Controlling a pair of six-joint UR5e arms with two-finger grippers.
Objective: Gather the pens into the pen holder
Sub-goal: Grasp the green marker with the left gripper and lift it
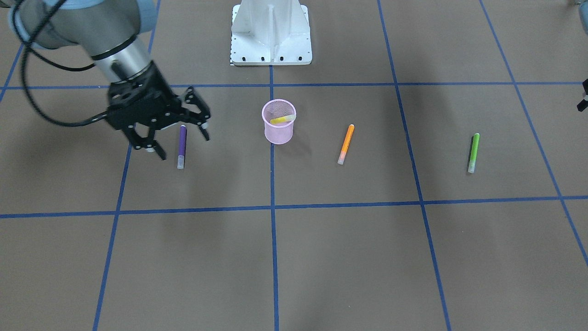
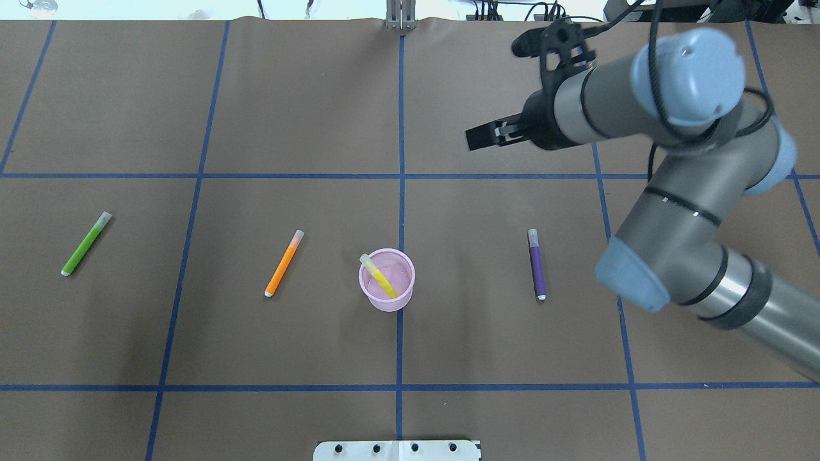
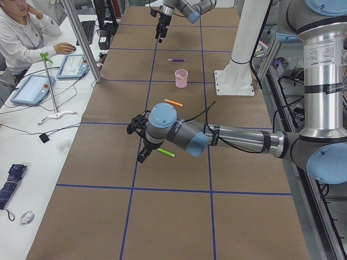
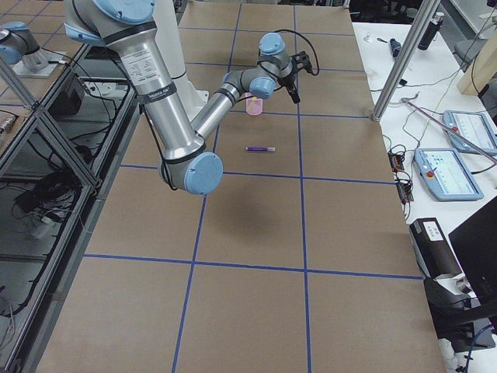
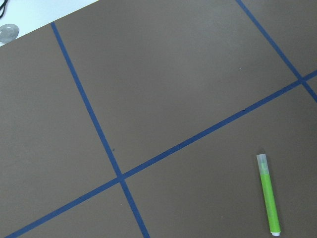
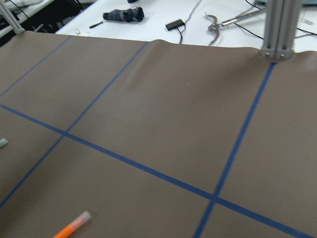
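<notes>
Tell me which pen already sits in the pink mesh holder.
The slim yellow pen: it leans inside the pink wire-mesh cup, while the purple pen, orange pen and green pen lie flat outside it.

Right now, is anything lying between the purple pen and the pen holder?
Nothing visible does. Only bare table lies between the purple pen and the pen holder, where the yellow pen already leans inside.

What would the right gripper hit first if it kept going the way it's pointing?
Probably the bare table close to the purple pen; the open right gripper hangs high, so depth is unclear.
</notes>
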